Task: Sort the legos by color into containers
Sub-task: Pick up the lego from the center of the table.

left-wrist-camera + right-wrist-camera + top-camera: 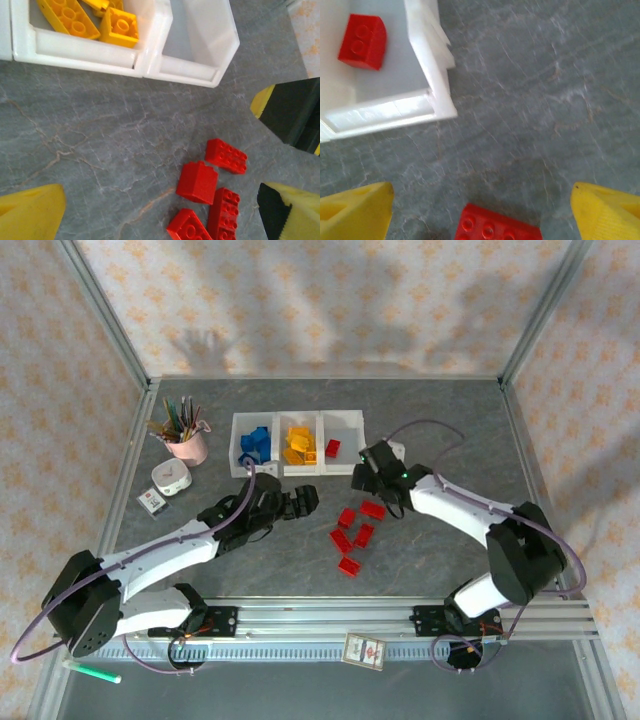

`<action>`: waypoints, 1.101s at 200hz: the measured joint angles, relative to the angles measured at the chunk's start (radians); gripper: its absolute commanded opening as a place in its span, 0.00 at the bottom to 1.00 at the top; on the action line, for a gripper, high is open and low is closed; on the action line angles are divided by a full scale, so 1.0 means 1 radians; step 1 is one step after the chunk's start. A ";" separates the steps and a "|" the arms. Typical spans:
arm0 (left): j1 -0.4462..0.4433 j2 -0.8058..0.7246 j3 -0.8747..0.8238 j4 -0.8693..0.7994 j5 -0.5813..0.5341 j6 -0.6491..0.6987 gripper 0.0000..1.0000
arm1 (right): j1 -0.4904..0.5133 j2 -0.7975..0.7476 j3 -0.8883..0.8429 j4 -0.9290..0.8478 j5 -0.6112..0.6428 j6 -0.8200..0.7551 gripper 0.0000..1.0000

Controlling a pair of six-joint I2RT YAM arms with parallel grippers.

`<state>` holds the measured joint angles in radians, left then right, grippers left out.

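The white three-bin tray point(297, 472) holds blue legos point(255, 443) in its left bin, yellow ones point(299, 445) in the middle and one red brick point(332, 448) on the right. Several red bricks point(355, 530) lie loose on the table in front of it. My left gripper point(305, 500) hovers open just left of that cluster, which lies between its fingers toward the right one point(198, 182); nothing is held. My right gripper point(362, 477) is open by the tray's right front corner point(427, 65), with a red brick point(495, 227) on the table between its fingers.
A pink cup of pens point(185, 440) stands at the back left, with a small white device point(172, 478) and a little box point(152, 502) in front of it. A green pen point(92, 671) and a card point(365, 650) lie below the rail.
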<state>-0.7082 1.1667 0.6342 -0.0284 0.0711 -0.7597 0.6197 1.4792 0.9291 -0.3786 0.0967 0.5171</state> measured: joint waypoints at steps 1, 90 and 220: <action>-0.002 0.000 -0.001 0.000 0.000 -0.001 0.99 | 0.001 -0.001 -0.002 0.000 0.001 0.003 0.93; -0.051 -0.002 -0.022 0.029 -0.002 -0.052 0.99 | 0.076 -0.016 -0.153 0.032 0.016 0.205 0.97; -0.058 0.000 -0.033 0.050 -0.004 -0.063 0.99 | 0.096 0.110 -0.149 0.101 0.037 0.209 0.69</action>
<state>-0.7662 1.1671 0.6010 0.0212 0.0669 -0.8227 0.7155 1.5894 0.7799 -0.2775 0.1333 0.7265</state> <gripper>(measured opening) 0.992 0.726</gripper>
